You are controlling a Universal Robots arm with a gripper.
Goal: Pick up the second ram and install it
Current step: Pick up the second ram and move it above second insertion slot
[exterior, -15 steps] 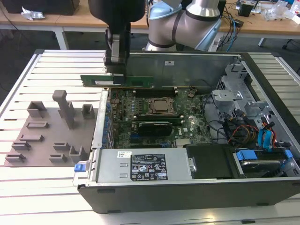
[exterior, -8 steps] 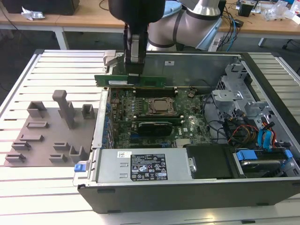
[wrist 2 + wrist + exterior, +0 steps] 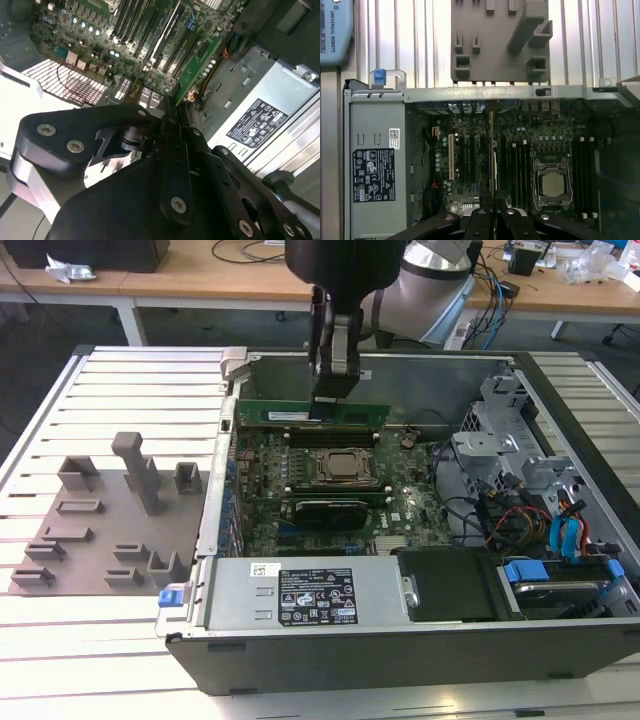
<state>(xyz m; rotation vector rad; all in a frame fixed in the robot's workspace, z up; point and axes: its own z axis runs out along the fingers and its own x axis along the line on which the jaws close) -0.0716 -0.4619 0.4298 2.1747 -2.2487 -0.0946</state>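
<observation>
Gripper [image 3: 331, 397] pinches the second ram [image 3: 290, 413] between closed fingers, upright on edge over the motherboard [image 3: 410, 505], at twelve o'clock from the processor socket [image 3: 345, 468] in the exterior view.

A robotics lab or workshop — an open computer case [image 3: 400, 650] lies on a slatted metal table [image 3: 130, 380], beside a grey fixture plate [image 3: 110, 525], with cable-strewn wooden desks [image 3: 230, 270] behind it.
</observation>
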